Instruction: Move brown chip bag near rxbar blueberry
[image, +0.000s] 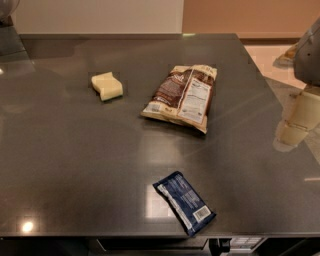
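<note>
The brown chip bag (182, 96) lies flat on the dark grey table (75, 160), right of centre, its white nutrition panel facing up. The rxbar blueberry (185, 202), a small dark-blue bar with a white barcode patch, lies near the table's front edge, well apart from the bag and in front of it. My gripper (295, 125), cream-coloured, hangs at the right edge of the view over the table's right side. It is to the right of the bag, apart from it, and touches nothing.
A pale yellow sponge block (107, 86) lies to the left of the bag. The table's right edge runs close under the gripper, with light floor beyond. A pale wall stands behind the table's far edge.
</note>
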